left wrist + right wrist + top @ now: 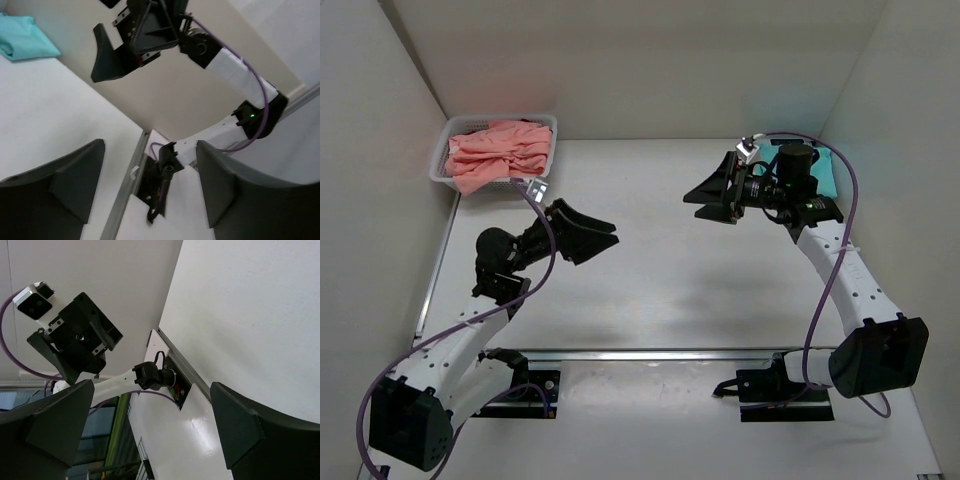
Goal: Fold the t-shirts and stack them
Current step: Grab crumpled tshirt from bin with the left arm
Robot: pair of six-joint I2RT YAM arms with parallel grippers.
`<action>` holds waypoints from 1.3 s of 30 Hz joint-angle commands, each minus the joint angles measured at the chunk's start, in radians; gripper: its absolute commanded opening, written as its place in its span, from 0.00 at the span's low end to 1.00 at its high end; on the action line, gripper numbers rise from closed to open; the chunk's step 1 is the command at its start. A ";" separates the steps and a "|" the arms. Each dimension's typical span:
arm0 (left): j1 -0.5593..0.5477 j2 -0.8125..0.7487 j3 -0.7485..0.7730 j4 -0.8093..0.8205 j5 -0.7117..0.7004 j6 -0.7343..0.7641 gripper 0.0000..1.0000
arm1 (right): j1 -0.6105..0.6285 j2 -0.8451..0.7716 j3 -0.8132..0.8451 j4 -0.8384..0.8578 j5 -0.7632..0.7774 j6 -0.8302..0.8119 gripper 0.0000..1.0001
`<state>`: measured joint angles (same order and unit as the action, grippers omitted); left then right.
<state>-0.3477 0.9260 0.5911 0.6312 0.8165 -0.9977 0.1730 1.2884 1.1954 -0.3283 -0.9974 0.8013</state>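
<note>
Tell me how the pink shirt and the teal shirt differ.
The pink shirt lies bunched in the white basket at the far left; the teal shirt lies flatter on the table at the far right. The pink one is in clear view; the teal one is partly hidden. Both are plain cloth.

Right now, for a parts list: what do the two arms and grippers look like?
White link shells, black joints and bases. The left gripper and right gripper are matte black with broad wedge-shaped fingers. A purple cable runs along each arm; a small silver camera module sits on each wrist.
</note>
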 commanded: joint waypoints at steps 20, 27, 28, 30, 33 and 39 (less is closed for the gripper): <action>0.021 0.169 0.260 -0.417 -0.124 0.161 0.00 | -0.099 0.065 0.041 0.098 -0.096 0.027 0.99; 0.255 0.336 0.459 -0.517 -0.208 0.233 0.00 | -0.204 0.115 0.414 -0.383 0.194 -0.435 0.99; 0.262 0.355 0.520 -0.540 -0.238 0.281 0.00 | -0.187 0.168 0.494 -0.517 0.356 -0.492 0.99; 0.253 0.423 0.617 -0.629 -0.462 0.413 0.00 | -0.179 0.222 0.737 -0.635 0.544 -0.647 0.99; 0.254 0.583 0.824 -0.801 -0.698 0.519 0.01 | -0.329 0.239 0.738 -0.591 0.490 -0.637 0.99; 0.328 1.000 1.416 -1.128 -0.876 0.590 0.39 | -0.373 0.199 0.633 -0.475 0.531 -0.691 0.99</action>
<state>-0.0711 1.8042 1.8488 -0.2436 0.1062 -0.4843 -0.2569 1.4727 1.8297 -0.7841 -0.5591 0.2272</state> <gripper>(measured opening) 0.344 0.991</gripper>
